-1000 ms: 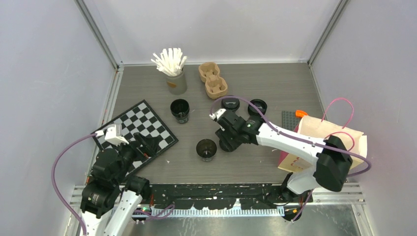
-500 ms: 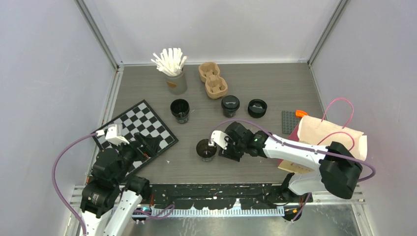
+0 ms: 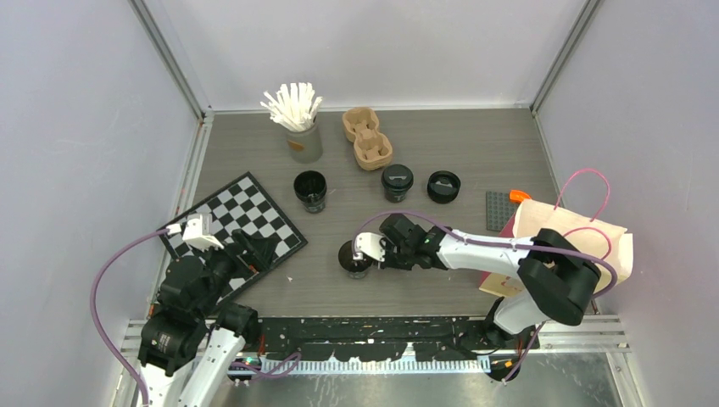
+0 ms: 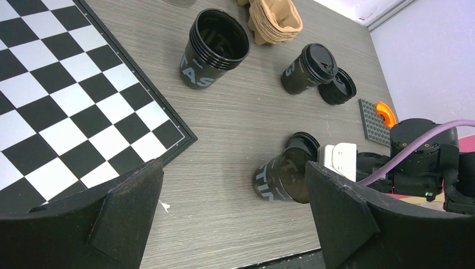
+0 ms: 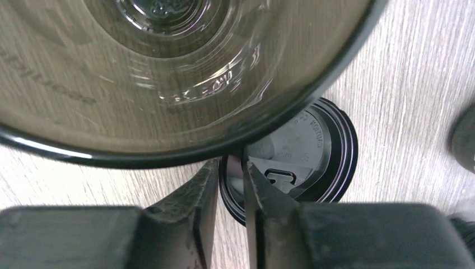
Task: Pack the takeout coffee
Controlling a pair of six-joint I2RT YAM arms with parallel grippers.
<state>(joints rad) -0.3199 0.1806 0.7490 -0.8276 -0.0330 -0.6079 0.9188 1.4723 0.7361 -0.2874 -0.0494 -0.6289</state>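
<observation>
Two fingers of the right gripper [image 5: 231, 171] stand almost together. In the thin slit between them sits the raised rim of a black plastic lid [image 5: 297, 159], and they look clamped on it. Only part of that lid shows. The curved rim of the open see-through plastic cup [image 5: 140, 84], just past the fingertips, cuts off its far side, and the fingers cover its near edge. From overhead the gripper hides the lid altogether, along with the side of the cup that faces it.

What shows of the lid is glossy and round, ringed with concentric ridges. It has a small oblong sip hole and embossed lettering too fine to read. The cup is brown and shiny inside, catching reflections; its outer wall is dark with pale letters.

The left gripper [image 4: 232, 168] hangs with its blunt, matt black fingers spread wide, gripping nothing, their roots cut off at the frame's lower edge. A corner of the chessboard [image 4: 67, 101] lies by one fingertip on the wood-grain table [image 4: 224, 129]. Well beyond the fingertips stand a nested stack of cups [image 4: 215, 47], a lidded cup [image 4: 307, 68], a loose lid [image 4: 338, 87] near it, and the rough brown pulp carrier [image 4: 277, 22], cut off at the top.
</observation>
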